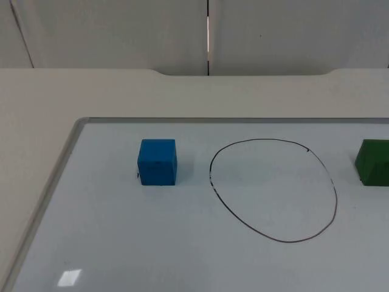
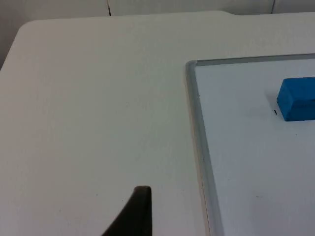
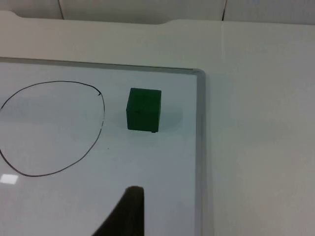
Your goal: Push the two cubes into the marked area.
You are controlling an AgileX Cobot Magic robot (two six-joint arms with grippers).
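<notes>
Flat white whiteboard with thin grey metal frame (image 1: 72, 143) lies on plain white table (image 1: 36, 103); grey partition wall (image 1: 109, 30) stands behind.

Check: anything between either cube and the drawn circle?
Nothing visible. Bare whiteboard lies between the blue cube and the black circle outline, and likewise between the green cube and the outline. Both cubes sit outside it.

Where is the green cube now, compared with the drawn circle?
In the top view the green cube sits on the whiteboard at the far right, outside the drawn circle and apart from its line, opposite the blue cube.
</notes>
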